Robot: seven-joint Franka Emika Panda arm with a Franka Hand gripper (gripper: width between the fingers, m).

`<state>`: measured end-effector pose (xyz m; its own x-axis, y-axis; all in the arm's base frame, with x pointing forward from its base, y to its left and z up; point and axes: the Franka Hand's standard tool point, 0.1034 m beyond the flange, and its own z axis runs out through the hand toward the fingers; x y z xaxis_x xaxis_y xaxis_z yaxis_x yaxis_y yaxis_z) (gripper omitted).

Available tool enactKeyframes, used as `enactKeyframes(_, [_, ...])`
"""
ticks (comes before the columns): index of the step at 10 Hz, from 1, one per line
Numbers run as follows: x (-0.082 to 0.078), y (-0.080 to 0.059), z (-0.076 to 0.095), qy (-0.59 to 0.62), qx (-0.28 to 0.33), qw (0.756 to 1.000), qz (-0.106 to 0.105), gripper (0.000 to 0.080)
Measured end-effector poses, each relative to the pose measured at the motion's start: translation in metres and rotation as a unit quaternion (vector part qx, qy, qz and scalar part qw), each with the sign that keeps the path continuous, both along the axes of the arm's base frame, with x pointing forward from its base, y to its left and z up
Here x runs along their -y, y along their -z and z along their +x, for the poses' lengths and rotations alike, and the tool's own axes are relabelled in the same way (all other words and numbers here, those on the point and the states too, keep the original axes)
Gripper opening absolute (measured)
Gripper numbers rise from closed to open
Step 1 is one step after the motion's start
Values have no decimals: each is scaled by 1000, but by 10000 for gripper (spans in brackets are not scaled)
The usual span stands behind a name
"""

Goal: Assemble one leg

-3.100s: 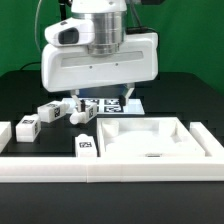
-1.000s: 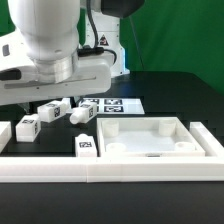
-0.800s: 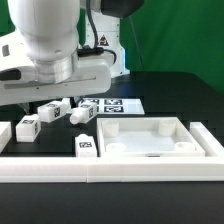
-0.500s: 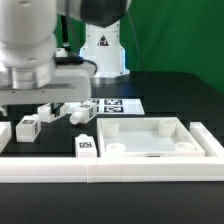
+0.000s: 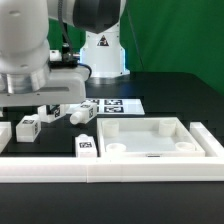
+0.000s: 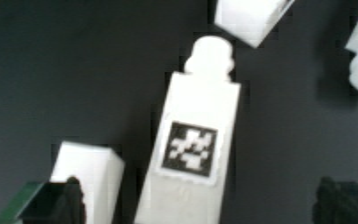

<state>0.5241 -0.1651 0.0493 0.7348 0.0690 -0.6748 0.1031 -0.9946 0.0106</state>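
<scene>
In the wrist view one white leg (image 6: 197, 140) lies on the dark table with a black-and-white tag on top and its rounded end pointing away. My gripper (image 6: 202, 205) is open wide. Its dark fingertips (image 6: 60, 200) stand either side of the leg's near end without touching it. In the exterior view the hand (image 5: 40, 85) hangs low over the loose legs (image 5: 50, 110) at the exterior view's left; its fingers are hard to make out there. More legs lie at the left (image 5: 27, 127), the middle (image 5: 78, 116) and the front (image 5: 87, 146).
The large white tabletop (image 5: 195, 140) lies at the exterior view's right. The marker board (image 5: 112, 104) lies behind the legs. A long white rail (image 5: 120, 172) runs along the front. Other white pieces (image 6: 91, 175) (image 6: 256, 18) lie close around the leg in the wrist view.
The arm has swung from the middle toward the exterior view's left and come down over the group of legs. The legs and the tabletop have not moved.
</scene>
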Motion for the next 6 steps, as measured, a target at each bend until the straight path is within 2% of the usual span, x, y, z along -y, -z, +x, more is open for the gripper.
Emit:
enactKeyframes(2, [5,11,3,-15,-61,998,-15,649])
enactKeyframes(3, [3,12,2,-14,-76,997,-15,649])
enactKeyframes(6, [0,16,5,-11,-73,997,-20,649])
